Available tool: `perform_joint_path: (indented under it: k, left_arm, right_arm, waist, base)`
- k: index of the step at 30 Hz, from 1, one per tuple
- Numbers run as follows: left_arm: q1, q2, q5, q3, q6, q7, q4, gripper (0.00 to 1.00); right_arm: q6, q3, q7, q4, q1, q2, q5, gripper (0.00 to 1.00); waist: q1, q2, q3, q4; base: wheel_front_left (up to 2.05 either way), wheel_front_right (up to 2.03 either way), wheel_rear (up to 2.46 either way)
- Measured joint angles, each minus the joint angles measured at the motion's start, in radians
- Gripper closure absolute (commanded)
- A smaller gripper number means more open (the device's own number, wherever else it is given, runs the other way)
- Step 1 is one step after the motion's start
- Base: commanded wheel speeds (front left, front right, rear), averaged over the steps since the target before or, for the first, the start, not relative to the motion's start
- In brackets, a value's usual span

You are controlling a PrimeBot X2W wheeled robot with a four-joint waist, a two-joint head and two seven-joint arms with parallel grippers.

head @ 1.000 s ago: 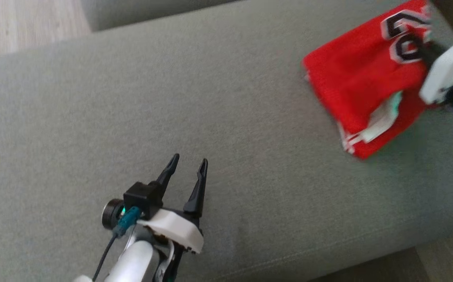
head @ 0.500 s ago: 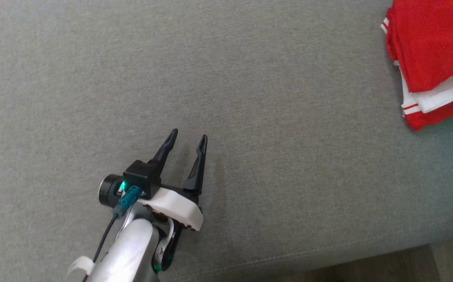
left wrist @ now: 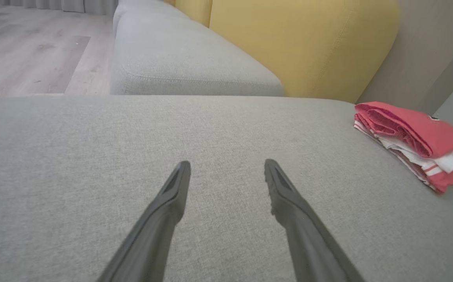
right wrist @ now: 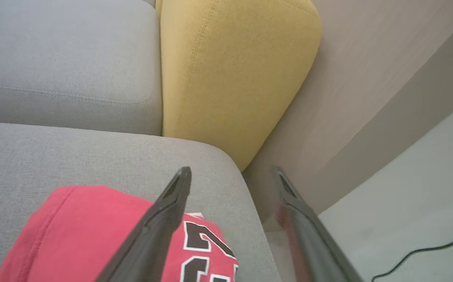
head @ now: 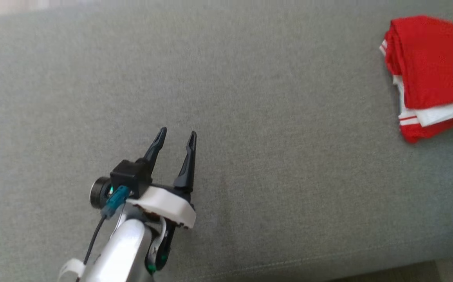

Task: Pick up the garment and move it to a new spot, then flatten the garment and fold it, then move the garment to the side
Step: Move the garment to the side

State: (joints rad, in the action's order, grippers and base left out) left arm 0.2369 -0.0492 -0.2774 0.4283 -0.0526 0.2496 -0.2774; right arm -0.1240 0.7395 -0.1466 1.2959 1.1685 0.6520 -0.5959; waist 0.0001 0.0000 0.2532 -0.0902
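Note:
The garment, a red jersey with white trim, lies folded at the far right of the grey cushion. It also appears as a layered stack at the right of the left wrist view, and its black number shows in the right wrist view. My left gripper hovers open over the bare cushion, far to the left of the garment, with nothing between its fingers. My right gripper is open above the garment's corner, near the cushion's end, holding nothing.
A yellow cushion stands behind the grey one, with another grey seat beside it. A beige wall and pale floor with a black cable lie past the cushion's end. Wooden floor shows beyond.
The head camera has swung, shifting the whole picture. My right gripper, which was at the garment a second ago, has opened and let it go; the garment lies folded at the right.

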Motion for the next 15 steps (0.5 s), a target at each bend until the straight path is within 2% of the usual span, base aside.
perform_joint_path:
  k: [5, 9, 13, 15]
  left_arm:
    - [-0.073, 0.000, -0.012, -0.036, 0.013, 0.000, 0.009, 0.00]
    - [-0.137, 0.000, -0.032, -0.077, 0.019, 0.000, 0.014, 0.00]
    - [-0.166, 0.000, -0.034, -0.113, 0.026, 0.000, 0.034, 0.00]
    - [-0.171, 0.000, -0.034, -0.145, 0.028, 0.000, 0.053, 0.00]
  right_arm:
    - [0.000, -0.050, -0.009, 0.010, -0.043, -0.002, 0.059, 0.00]
    - [0.000, -0.086, -0.079, -0.001, -0.083, -0.061, 0.055, 0.00]
    - [0.000, -0.125, -0.101, -0.086, -0.139, -0.100, 0.016, 0.00]
    - [0.000, -0.166, -0.102, -0.181, -0.192, -0.107, -0.010, 0.00]
  waist:
    - [0.0000, 0.0000, -0.096, 0.001]
    - [-0.0001, 0.0000, -0.186, 0.003]
    - [-0.0001, 0.0000, -0.247, 0.007]
    - [-0.0001, 0.0000, -0.282, 0.011]
  base:
    - [0.00, 0.00, 0.00]
    - [0.00, 0.00, 0.00]
    - [0.00, 0.00, 0.00]
    - [0.00, 0.00, 0.00]
